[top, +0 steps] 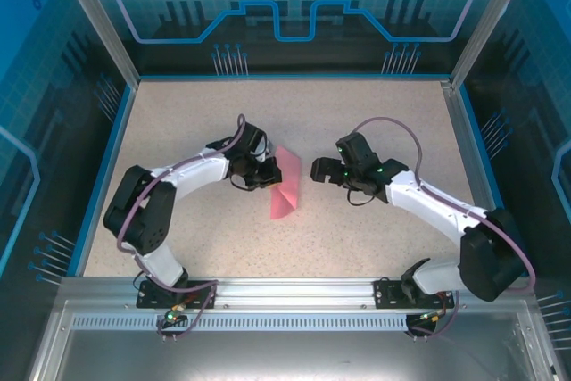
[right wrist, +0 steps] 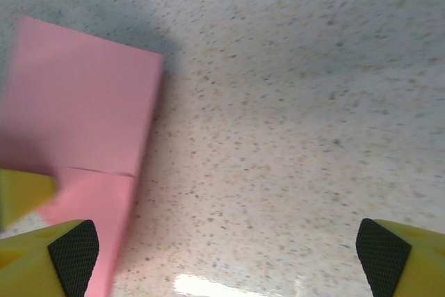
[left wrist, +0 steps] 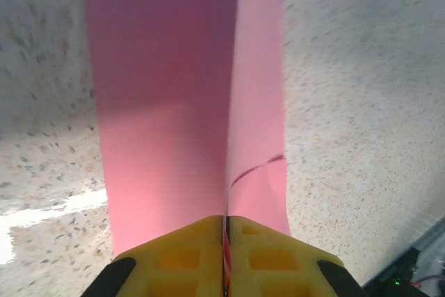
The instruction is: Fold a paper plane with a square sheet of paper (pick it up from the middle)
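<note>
Between the yellow pads of the left end effector (left wrist: 226, 241): thin pink-red square sheet of paper (left wrist: 167, 102), pinched tight.
From the clamped near edge a centre crease runs straight away, a flap on either side. Past the sheet, over the speckled beige desk (right wrist: 313, 102), the right end effector (right wrist: 224, 254) stands wide, gripping nothing, the paper just beside one fingertip.
</note>
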